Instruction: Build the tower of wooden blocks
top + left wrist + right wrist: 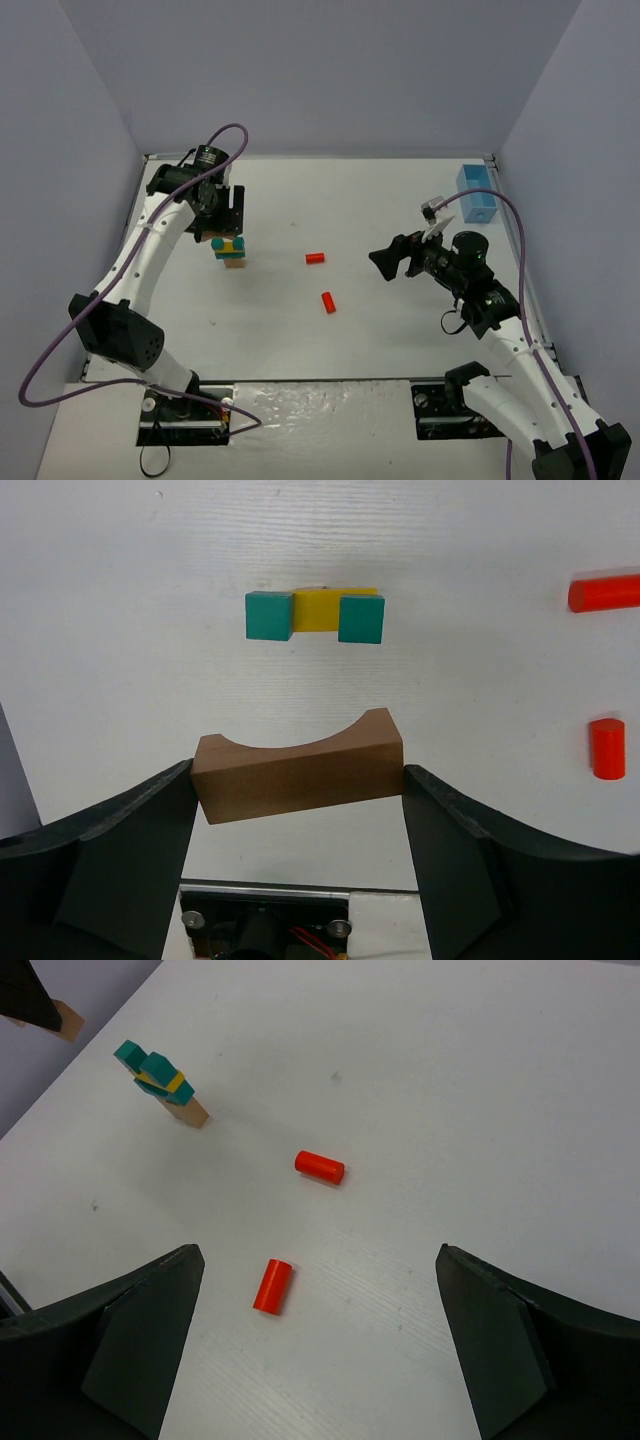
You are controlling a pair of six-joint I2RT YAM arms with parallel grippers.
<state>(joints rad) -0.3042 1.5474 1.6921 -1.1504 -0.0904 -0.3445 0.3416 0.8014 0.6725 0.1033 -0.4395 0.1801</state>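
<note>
The partial wood block tower (229, 250) stands at the left middle of the table: tan base, yellow piece, two teal cubes on top. It also shows in the left wrist view from above (318, 612) and in the right wrist view (165, 1085). My left gripper (220, 210) hangs above and just behind the tower, shut on a brown arched wood block (298, 775). Two red cylinders (315, 258) (328, 301) lie loose on the table right of the tower. My right gripper (384, 262) is open and empty, pointing left toward the cylinders (319, 1167) (272, 1286).
A light-blue rectangular bin (476, 192) sits at the back right corner. Grey walls close in the white table (400, 200) on three sides. The left arm's purple cable arcs over the table's left side.
</note>
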